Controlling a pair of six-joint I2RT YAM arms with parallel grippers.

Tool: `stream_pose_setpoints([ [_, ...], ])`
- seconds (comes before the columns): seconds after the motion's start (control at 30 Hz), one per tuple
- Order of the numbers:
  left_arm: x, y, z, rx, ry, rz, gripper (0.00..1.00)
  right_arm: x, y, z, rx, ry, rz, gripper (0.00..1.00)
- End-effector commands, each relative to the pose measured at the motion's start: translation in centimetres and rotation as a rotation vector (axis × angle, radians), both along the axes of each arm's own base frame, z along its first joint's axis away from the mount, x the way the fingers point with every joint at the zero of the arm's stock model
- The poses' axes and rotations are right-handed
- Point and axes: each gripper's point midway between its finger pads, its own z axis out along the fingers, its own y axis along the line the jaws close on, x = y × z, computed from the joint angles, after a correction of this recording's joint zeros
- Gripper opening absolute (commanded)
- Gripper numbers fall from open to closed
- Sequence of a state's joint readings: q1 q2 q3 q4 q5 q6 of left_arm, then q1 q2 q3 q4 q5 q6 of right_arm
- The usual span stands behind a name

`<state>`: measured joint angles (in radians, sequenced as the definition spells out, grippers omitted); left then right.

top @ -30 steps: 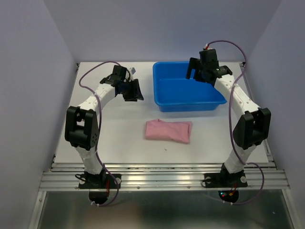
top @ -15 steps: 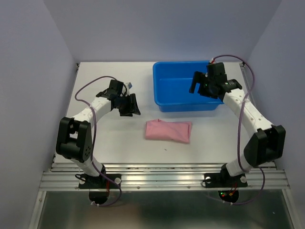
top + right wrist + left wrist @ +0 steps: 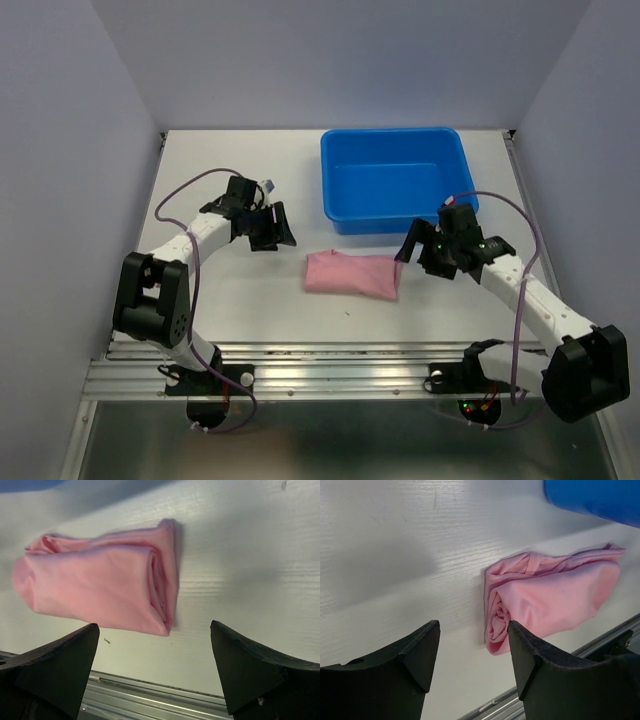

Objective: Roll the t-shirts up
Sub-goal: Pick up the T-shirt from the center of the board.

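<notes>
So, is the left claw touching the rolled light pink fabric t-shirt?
Apart. The top external view shows a bare strip of white table between the left claw and the rolled light pink fabric t-shirt.

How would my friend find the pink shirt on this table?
On the white table, find the big blue bin at the far side. Just in front of it lies the t-shirt, the only soft, pink, rolled-up thing there.

Surface: white table (image 3: pixel 230 300), matt, with a faint grain showing in the wrist views.
Centre, towards the near edge: pink t-shirt (image 3: pixel 354 274), rolled into a short bundle, lying on the table.
Far side, right of centre: blue bin (image 3: pixel 400 222), upright, just beyond the t-shirt and not touching it.
Near edge: aluminium rail (image 3: pixel 340 375).
</notes>
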<state>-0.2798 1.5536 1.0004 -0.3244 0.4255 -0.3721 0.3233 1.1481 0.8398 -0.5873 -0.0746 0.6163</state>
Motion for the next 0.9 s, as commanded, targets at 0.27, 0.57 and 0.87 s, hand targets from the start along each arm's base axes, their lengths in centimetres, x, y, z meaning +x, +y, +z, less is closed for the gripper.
stream_pose_setpoints([
  [0.27,0.2,-0.9,1.2,-0.073,-0.035,0.021,0.68,-3.1,2.8,-6.4,0.235,0.063,-0.014,0.88],
  [0.57,-0.1,-1.2,1.4,-0.108,-0.048,0.021,0.68,-1.9,3.9,-8.5,0.255,0.043,0.017,0.75],
  [0.87,-0.8,-1.3,1.1,-0.114,-0.048,0.003,0.68,-0.7,4.3,-9.9,0.263,0.049,0.001,0.15],
])
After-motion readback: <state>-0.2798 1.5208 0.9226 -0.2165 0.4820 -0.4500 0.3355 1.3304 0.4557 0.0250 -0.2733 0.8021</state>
